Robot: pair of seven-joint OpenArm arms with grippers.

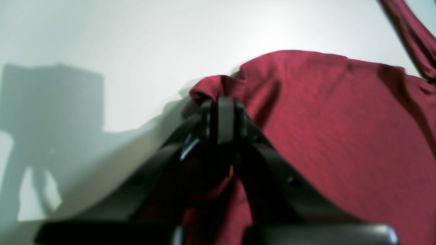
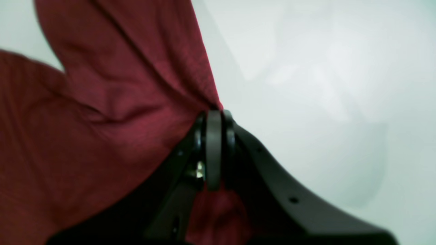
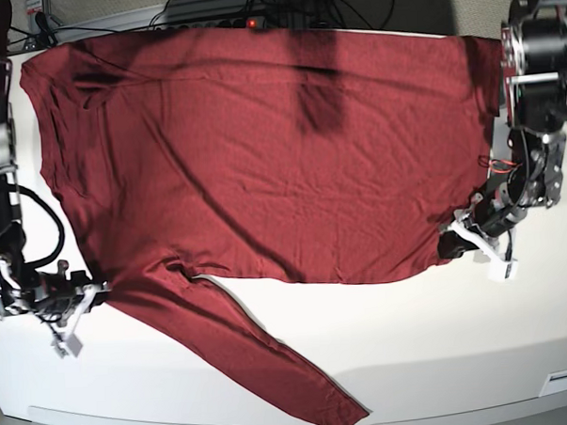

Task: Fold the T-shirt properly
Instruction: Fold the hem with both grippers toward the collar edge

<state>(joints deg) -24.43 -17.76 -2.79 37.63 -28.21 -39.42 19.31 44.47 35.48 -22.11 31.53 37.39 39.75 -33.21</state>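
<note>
White tabletop (image 3: 411, 339) under bright, even light.
Dark cables (image 3: 256, 7) run behind its far edge, and soft grey shadows fall across the pale surface.

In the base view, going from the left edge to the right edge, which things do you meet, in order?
right gripper → T-shirt → left gripper
</note>
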